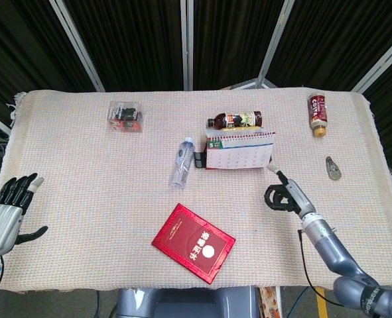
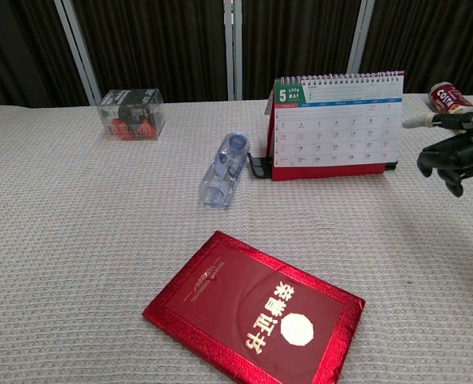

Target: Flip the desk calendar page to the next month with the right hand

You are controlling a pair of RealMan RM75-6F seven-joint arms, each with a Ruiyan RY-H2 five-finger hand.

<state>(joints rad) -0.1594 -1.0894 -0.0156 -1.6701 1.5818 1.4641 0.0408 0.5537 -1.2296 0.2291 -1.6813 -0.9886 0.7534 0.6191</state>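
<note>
Both views show right hand point(image 1: 285, 193) near calendar point(image 1: 239, 152), left hand point(image 1: 6, 212) head-only

The white desk calendar with a red base and a wire spiral on top point(image 2: 337, 124) stands near the far edge of the table. In its top left corner is a big white "5" on a green patch, with tiny letters beside it that look like "MAY". Under that are rows of small day numbers, too small to read one by one.

The flat shiny red booklet point(image 2: 256, 310) lies near the front edge of the table. It has gold Chinese letters, "荣誉证书", and a round gold sign beside them.

The small bottle with a red label and yellow cap point(image 2: 454, 102) lies near the far right corner. White letters on its label look like "COSTA", but they are not clear.
</note>
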